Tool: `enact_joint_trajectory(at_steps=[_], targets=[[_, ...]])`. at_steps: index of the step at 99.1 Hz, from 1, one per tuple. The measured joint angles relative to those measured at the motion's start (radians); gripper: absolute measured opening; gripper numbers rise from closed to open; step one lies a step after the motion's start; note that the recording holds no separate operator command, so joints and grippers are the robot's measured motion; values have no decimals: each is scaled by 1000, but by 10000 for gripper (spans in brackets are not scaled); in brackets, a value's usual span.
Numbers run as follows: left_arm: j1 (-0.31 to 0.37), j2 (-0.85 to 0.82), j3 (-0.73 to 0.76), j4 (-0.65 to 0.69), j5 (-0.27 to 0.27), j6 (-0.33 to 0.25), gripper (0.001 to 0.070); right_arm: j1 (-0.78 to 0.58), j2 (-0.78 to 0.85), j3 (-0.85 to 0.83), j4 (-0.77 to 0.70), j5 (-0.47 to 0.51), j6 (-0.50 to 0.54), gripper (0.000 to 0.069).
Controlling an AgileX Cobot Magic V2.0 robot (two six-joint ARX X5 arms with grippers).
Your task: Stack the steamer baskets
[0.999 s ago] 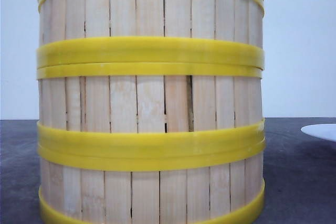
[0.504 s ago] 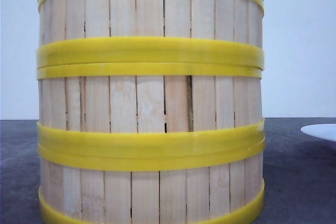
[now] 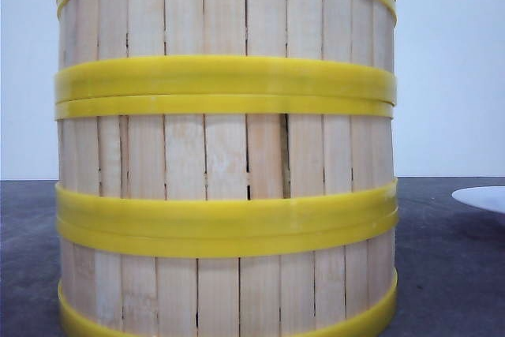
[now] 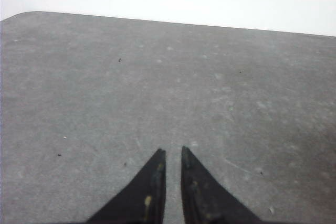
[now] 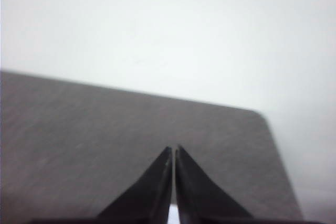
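Three steamer baskets fill the front view, stacked in one straight column close to the camera. The bottom basket [image 3: 225,290] stands on the dark table, the middle basket [image 3: 225,155] sits on it, and the top basket [image 3: 225,13] runs out of the frame's upper edge. Their yellow rims meet evenly. Neither gripper shows in the front view. In the left wrist view my left gripper [image 4: 173,151] hangs over bare table, fingers nearly together with nothing between them. My right gripper [image 5: 174,149] is shut and empty near a rounded table corner.
A flat white round edge [image 3: 483,197] pokes in at the right of the front view, lying on the grey table [image 3: 450,274]. A pale wall stands behind. The table's far edge [image 4: 173,22] shows in the left wrist view.
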Motion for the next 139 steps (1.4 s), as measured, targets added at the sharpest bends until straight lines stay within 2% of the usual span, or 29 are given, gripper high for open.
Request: enact_joint_trajectory(at_steps=[12, 23, 51, 67, 109, 139], targets=[[0, 0, 0, 0, 0, 0, 26, -132, -75, -174, 127, -106, -18, 5], [0, 0, 0, 0, 0, 0, 26, -192, -161, -354, 233, -177, -18, 5], [0, 0, 0, 0, 0, 0, 26, -218, -407, -816, 443, -211, -8, 5], [0, 0, 0, 0, 0, 0, 26, -218, -500, -995, 527, -211, 21, 5], [0, 0, 0, 0, 0, 0, 26, -218, -578, -1179, 663, -211, 44, 5], [0, 0, 0, 0, 0, 0, 26, -218, -649, -1189, 636, -206, 43, 5]])
